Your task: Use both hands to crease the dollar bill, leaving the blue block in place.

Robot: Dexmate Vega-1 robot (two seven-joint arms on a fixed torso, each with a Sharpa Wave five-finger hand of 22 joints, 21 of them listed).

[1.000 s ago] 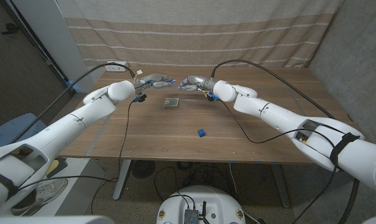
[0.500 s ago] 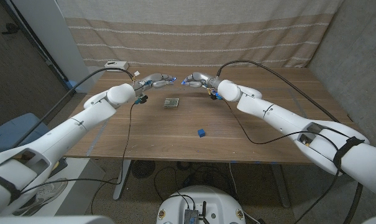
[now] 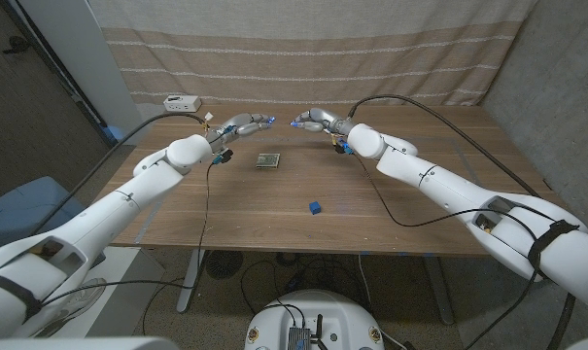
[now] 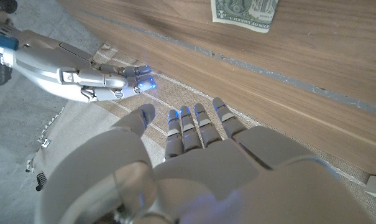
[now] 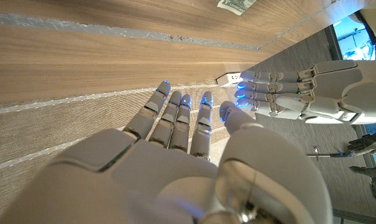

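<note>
On the left, the left hand (image 3: 243,124) holds nothing. Its fingers (image 4: 186,124) are stretched out nearly straight and close side by side, the thumb set a little apart, and they touch neither the desk nor the bill. The hand is raised over the desk's far edge, fingertips pointing across at the other hand, while the white left arm (image 3: 128,194) reaches in from the near left corner with a black cable (image 3: 208,185) hanging off the wrist. A white power strip (image 3: 182,102) lies by the far left corner.

Between the two hands and a little nearer the robot, the dollar bill (image 3: 267,159) lies on the bare wood (image 3: 410,209) in the far middle of the desk, apart from both hands. The left wrist view shows its printed face (image 4: 246,11) with a large "1" in the corner; the finer print is too small to read. The blue block (image 3: 315,207) sits well apart from the bill, toward the near edge, around the middle of the desk.

On the right, the right hand (image 3: 313,120) mirrors the left: empty, fingers (image 5: 175,118) extended and only slightly spread, thumb alongside. It is held above the far edge, its tips aimed at the left hand's with a gap between them. The right arm (image 3: 449,190) comes in from the near right corner.
</note>
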